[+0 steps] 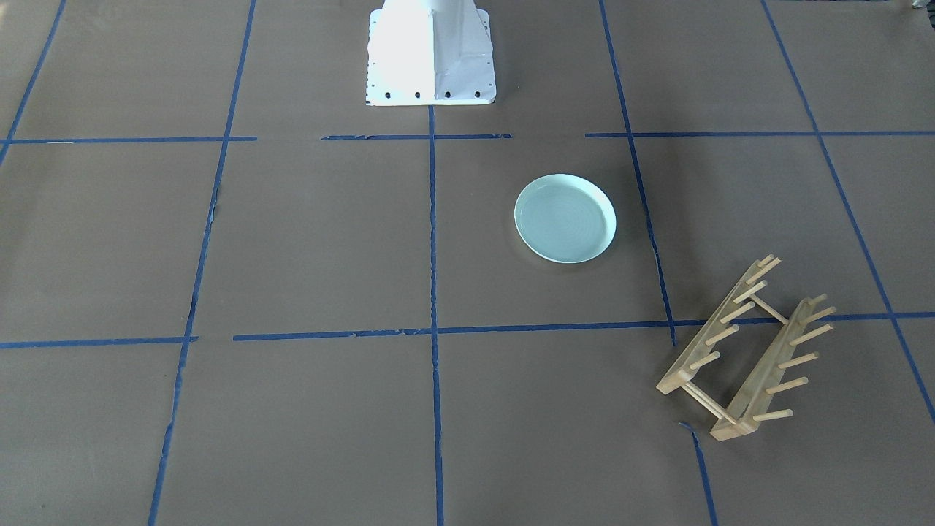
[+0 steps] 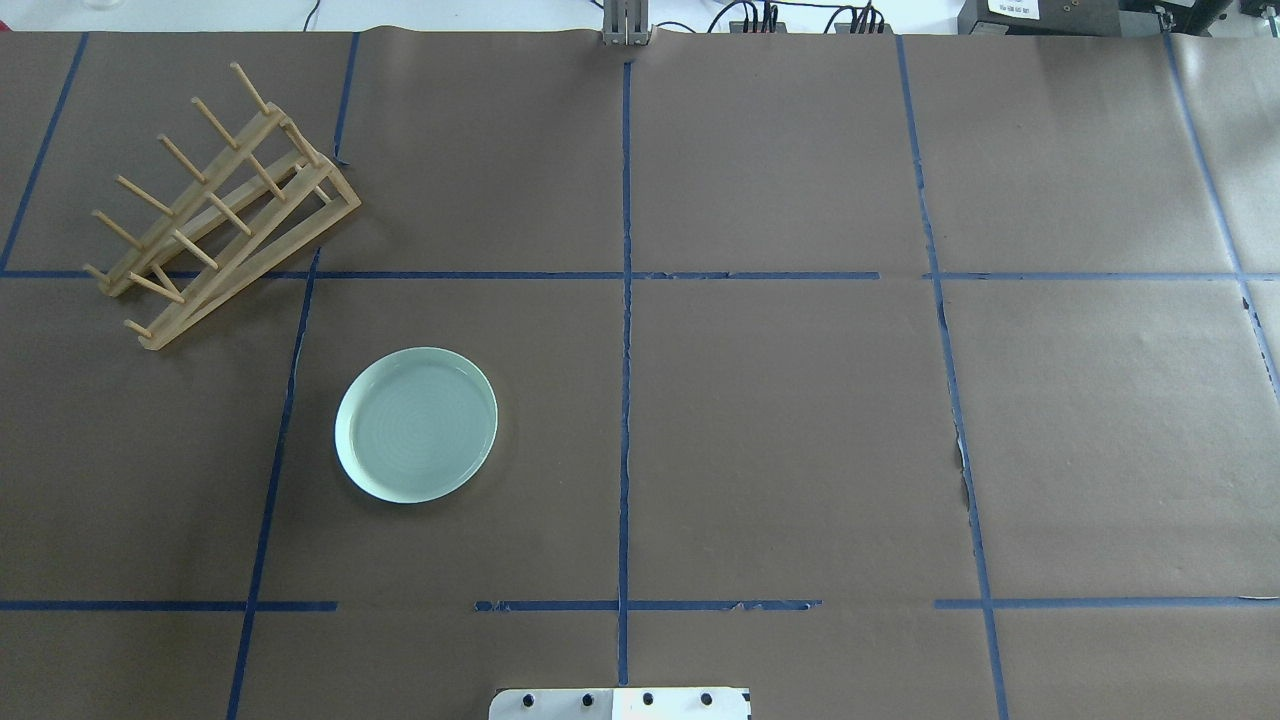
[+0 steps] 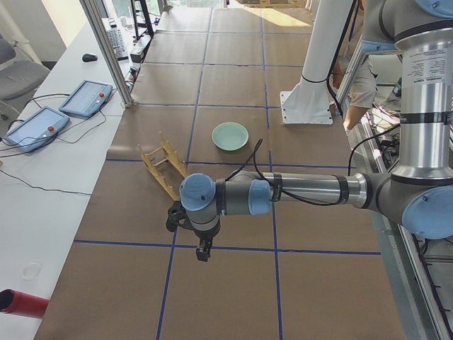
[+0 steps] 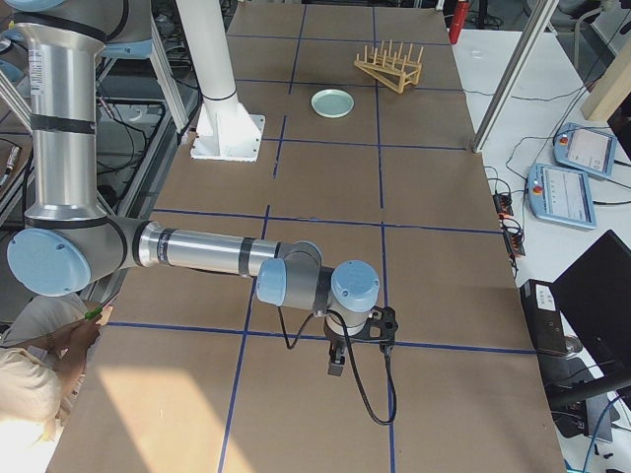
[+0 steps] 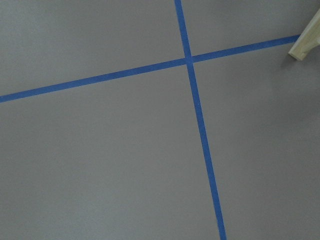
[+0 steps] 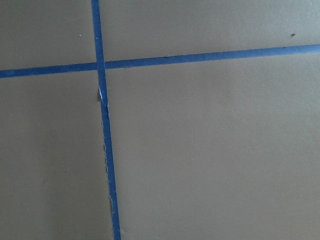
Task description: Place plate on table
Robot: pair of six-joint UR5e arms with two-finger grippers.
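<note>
The pale mint-green plate (image 1: 565,218) lies flat on the brown paper-covered table (image 1: 329,241), upright and alone, with nothing holding it. It also shows in the overhead view (image 2: 416,424) and small in both side views (image 3: 231,135) (image 4: 332,102). My left gripper (image 3: 203,251) hangs over the table well away from the plate, seen only in the exterior left view, so I cannot tell whether it is open or shut. My right gripper (image 4: 336,363) shows only in the exterior right view, far from the plate; I cannot tell its state either. Both wrist views show paper and blue tape, the left one also a corner of the wooden peg rack.
A wooden peg rack (image 2: 215,210) stands beyond the plate at the table's far left; its corner shows in the left wrist view (image 5: 306,42). The white robot base (image 1: 431,51) stands at the table's near edge. Control tablets (image 3: 85,98) lie on a side bench.
</note>
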